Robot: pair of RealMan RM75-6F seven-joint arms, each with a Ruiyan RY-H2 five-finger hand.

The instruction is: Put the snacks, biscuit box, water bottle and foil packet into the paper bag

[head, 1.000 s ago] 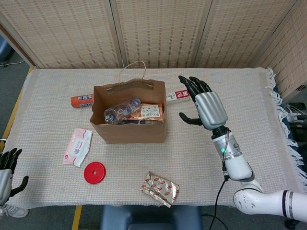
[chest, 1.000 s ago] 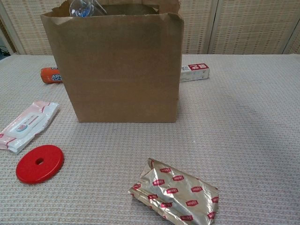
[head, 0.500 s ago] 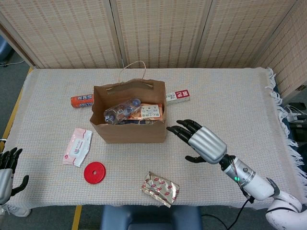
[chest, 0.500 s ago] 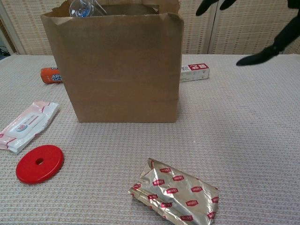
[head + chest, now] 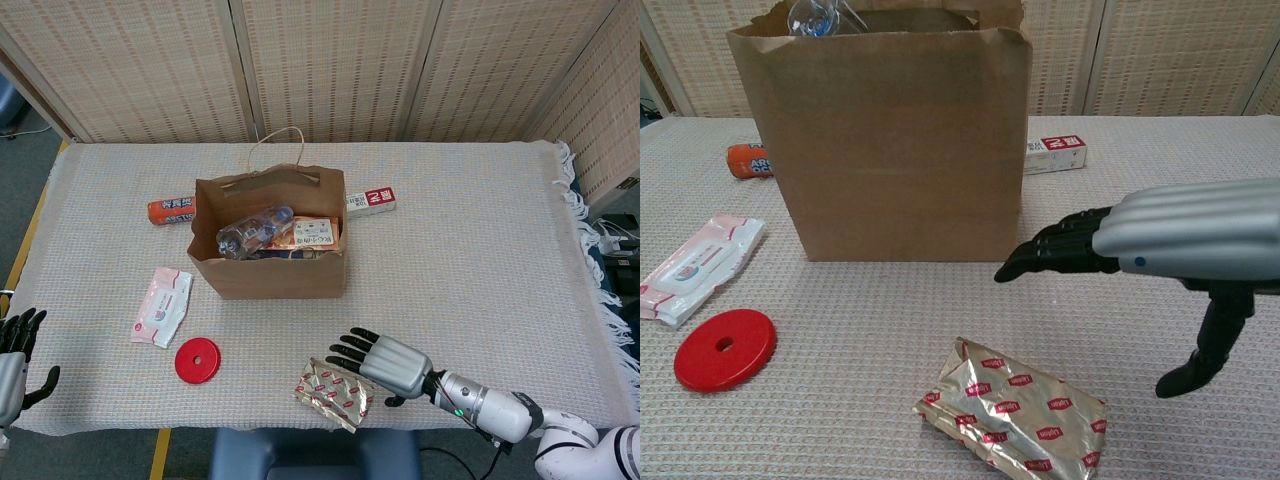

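The foil packet (image 5: 334, 394) lay at the near edge of the worktop (image 5: 480, 250), unheld. The right hand (image 5: 385, 363) hovered just above and beside it, palm down, its fingers (image 5: 1060, 253) stretched out flat and apart and its thumb hanging down, with nothing in them. The left hand (image 5: 12, 362) hung off the worktop's near left corner, fingers spread and empty.

A red disc (image 5: 197, 360) sat near the front edge, left of the packet, and a pink wipes pack (image 5: 161, 306) lay a little farther back toward the left edge.

The paper bag (image 5: 268, 245) stood upright and open in the middle of the worktop. Inside it lay the water bottle (image 5: 254, 231) on its side, with a biscuit box (image 5: 314, 234) beside it.

Behind the bag, an orange tube (image 5: 171, 211) lay by its left rear corner, and a red and white box (image 5: 369, 202) by its right rear corner, both on the worktop
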